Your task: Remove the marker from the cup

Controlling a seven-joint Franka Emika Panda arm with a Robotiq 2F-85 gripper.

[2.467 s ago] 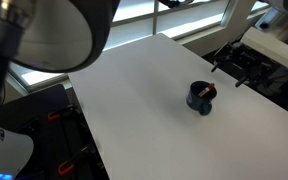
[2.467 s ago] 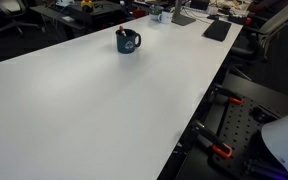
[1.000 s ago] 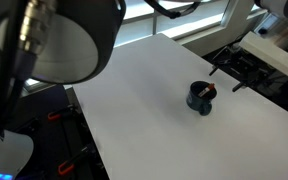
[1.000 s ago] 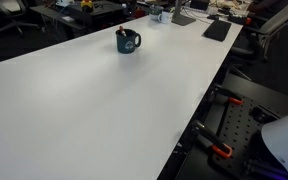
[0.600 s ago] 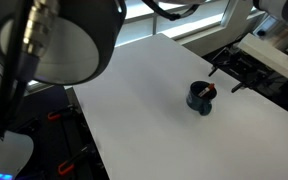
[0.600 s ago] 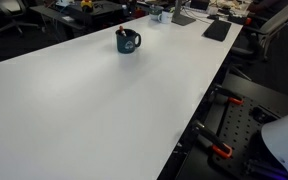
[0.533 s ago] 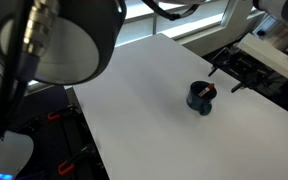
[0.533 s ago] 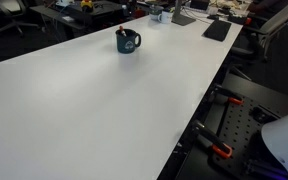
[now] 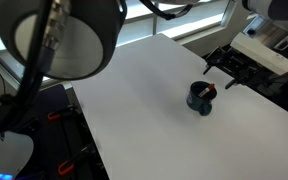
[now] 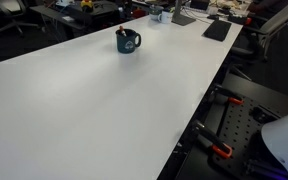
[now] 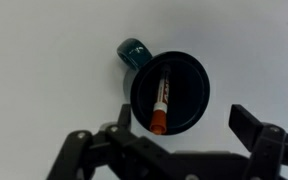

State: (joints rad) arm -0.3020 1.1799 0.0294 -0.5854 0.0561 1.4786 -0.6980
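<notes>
The dark blue cup [image 9: 198,99] stands upright on the white table [image 9: 134,100]; it also shows far back in an exterior view [image 10: 128,42]. The reddish-orange marker [image 11: 162,100] leans inside it, its tip just above the rim [image 9: 211,92]. In the wrist view I look straight down into the cup [image 11: 189,95], with its handle [image 11: 134,52] at the upper left. My gripper [image 11: 187,120] is open and empty above the cup, one finger [image 11: 122,116] over the rim, the other [image 11: 250,120] off to the side. In an exterior view the gripper [image 9: 221,76] hovers just behind the cup.
The table edge [image 10: 206,100] drops off to black equipment with orange clamps [image 10: 220,150]. A dark keyboard [image 10: 216,30] and small clutter [image 10: 164,14] lie at the far end of the table. A large blurred arm part [image 9: 64,40] fills the near foreground.
My gripper has shifted slightly closer to the cup. The blurred arm part in the foreground has moved. The cup and marker have not moved.
</notes>
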